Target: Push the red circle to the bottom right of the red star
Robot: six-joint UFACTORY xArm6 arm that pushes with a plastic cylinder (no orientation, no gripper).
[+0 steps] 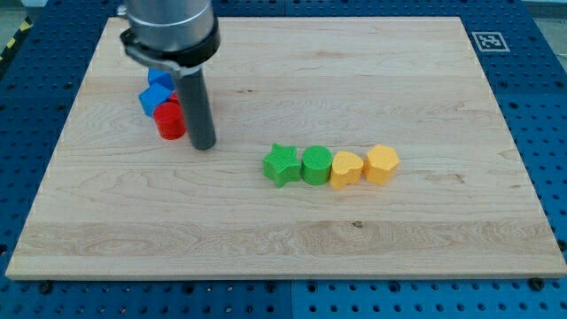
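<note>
While resting on the board, my tip sits just right of the red circle; no gripper fitted. Two blue blocks crowd the circle's far-left. Green star, green circle, yellow heart, yellow hexagon line up right.

The arm's housing is cut off by the view's top edge and hides part of the upper blue block, whose shape cannot be told. The rod covers the right side of the red circle. A lower blue block is partly overlapped too. Part of a red block, likely the red star, shows just behind the red circle; the rod partly hides it.
</note>
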